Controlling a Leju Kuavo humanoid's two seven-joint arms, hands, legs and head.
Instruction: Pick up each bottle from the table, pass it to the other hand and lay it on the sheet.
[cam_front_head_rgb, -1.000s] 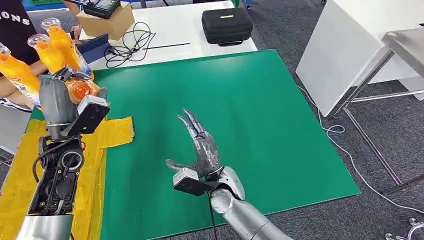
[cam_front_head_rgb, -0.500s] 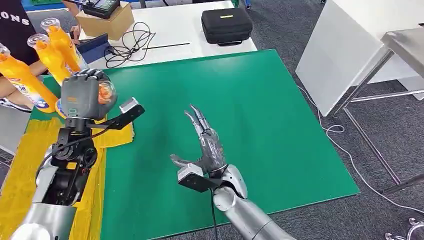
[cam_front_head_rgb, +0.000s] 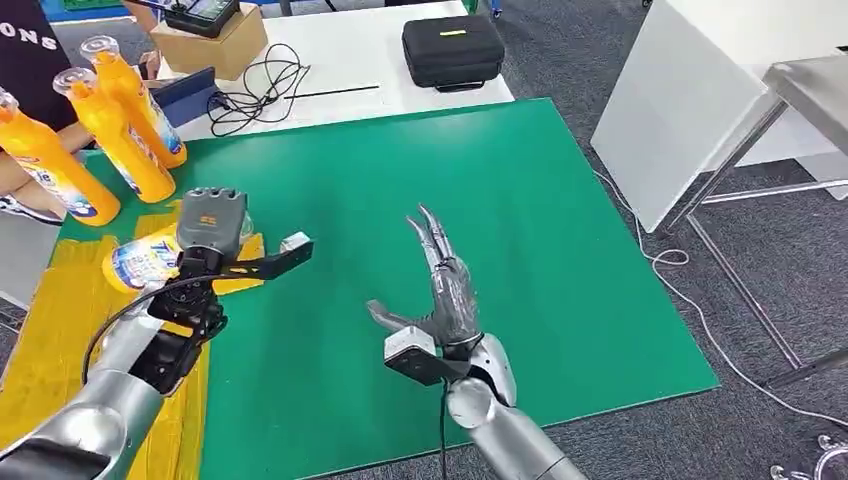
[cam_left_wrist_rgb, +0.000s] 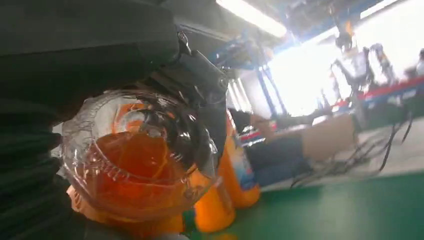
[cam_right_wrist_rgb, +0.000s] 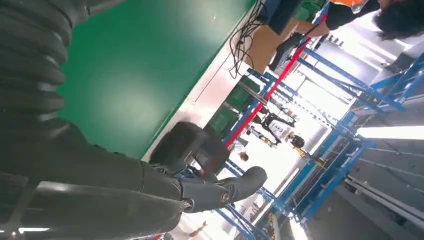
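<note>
Three upright bottles (cam_front_head_rgb: 120, 125); one bottle (cam_front_head_rgb: 145, 258) in left robot hand (cam_front_head_rgb: 210, 225).

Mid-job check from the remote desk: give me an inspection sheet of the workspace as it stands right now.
Surface: green mat, yellow sheet along its left edge.
Job's things: held bottle gripped above the sheet; three standing bottles at the far left corner.
Clutter: black case, cardboard box.
Robot hands: left robot hand grips the bottle; right robot hand open, fingers spread above the mat.
Cables: black coil on the white table; floor cable.
Surroundings: person's arm at far left.
</note>
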